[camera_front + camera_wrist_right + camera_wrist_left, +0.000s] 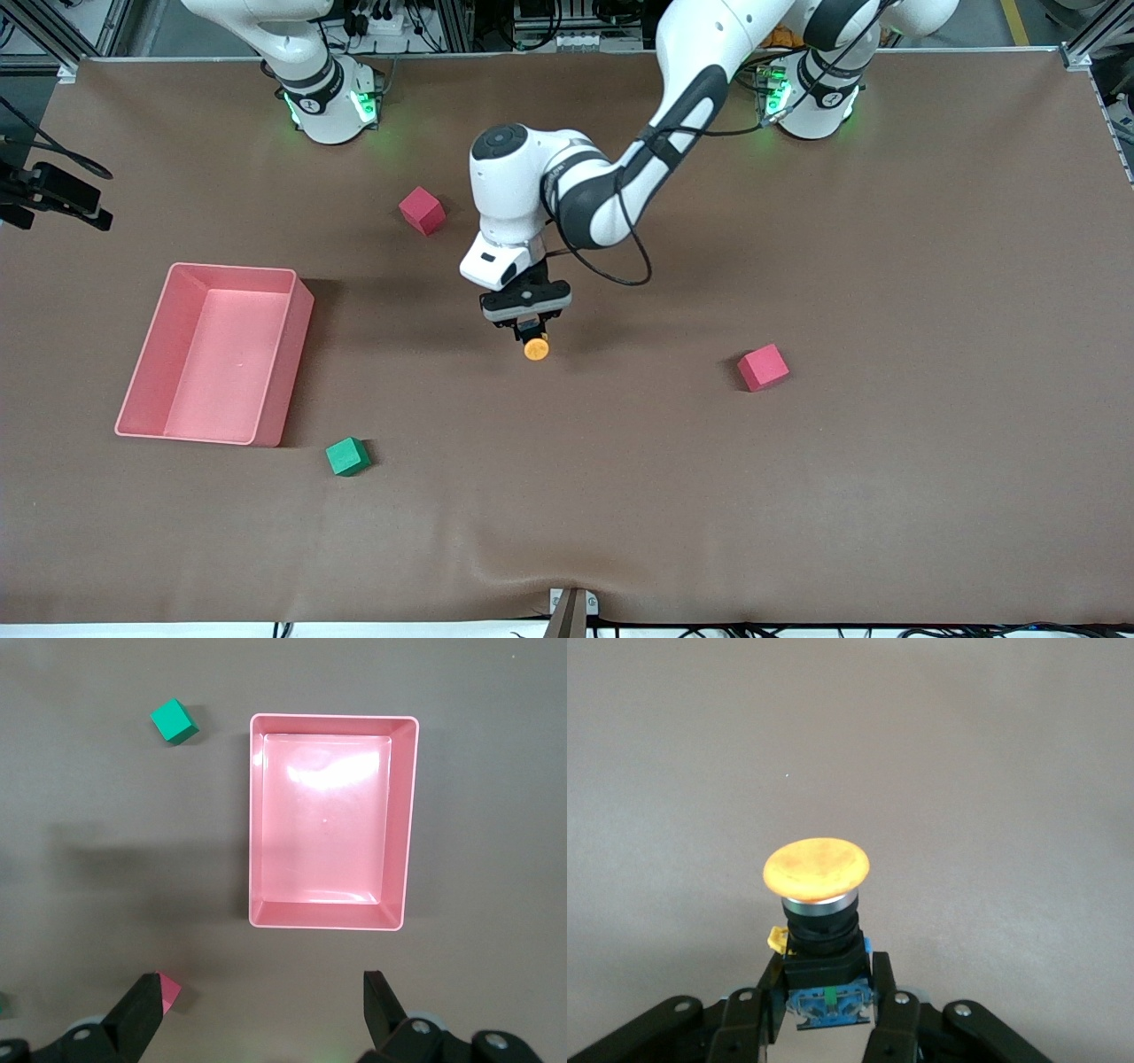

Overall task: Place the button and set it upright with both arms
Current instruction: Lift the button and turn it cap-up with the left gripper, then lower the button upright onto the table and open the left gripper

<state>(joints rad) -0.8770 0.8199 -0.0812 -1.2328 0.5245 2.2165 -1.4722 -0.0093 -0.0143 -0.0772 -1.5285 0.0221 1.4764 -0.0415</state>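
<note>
Button [536, 348] sits clamped by its black body in the left pincer [530, 332], mid-tabletop [886, 487], orange cap clear, probably ready for uprighting. Right pincer [261, 1014] waits, fingers apart, above the pink tray [407, 824].

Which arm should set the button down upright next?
Left. The left claw is shut on the button over mid-table. The right claw hangs open above the pink bin, holding nothing.

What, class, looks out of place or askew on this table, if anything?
Nothing is spilled or damaged. The oddity is the button: the left gripper holds it by its black body over the table's middle, turned upside down. The right gripper waits open above the pink tray.
</note>
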